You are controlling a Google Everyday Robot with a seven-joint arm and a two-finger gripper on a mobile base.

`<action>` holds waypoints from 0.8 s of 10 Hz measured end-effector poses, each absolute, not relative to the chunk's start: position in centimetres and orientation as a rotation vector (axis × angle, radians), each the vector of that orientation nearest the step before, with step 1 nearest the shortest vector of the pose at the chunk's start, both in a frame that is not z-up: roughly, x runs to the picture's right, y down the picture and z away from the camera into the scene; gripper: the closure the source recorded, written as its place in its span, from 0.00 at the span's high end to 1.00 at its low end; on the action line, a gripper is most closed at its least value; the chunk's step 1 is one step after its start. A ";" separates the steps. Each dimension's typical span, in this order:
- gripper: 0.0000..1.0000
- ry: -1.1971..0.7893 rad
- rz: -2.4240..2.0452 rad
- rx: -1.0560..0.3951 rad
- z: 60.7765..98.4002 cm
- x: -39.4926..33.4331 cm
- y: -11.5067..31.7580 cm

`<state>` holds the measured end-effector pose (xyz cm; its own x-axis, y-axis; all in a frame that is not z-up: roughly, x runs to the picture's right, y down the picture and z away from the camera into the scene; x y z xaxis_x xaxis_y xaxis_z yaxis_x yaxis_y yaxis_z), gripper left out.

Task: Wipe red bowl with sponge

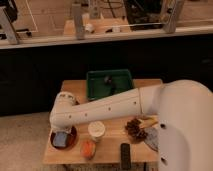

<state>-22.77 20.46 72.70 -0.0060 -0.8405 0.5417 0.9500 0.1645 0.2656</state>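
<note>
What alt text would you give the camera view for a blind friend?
A white robot arm reaches across a wooden table, its end effector down with a blue sponge over a red bowl; a white cup stands beside it.
</note>
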 end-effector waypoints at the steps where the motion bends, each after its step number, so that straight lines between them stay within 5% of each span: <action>1: 0.00 -0.674 -1.415 -0.207 72.7 -22.2 20.4; 8: 0.00 -0.591 -1.343 -0.219 73.4 -18.4 18.6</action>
<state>-18.38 18.57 73.39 0.1074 -0.8482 0.5187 0.9554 0.2324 0.1822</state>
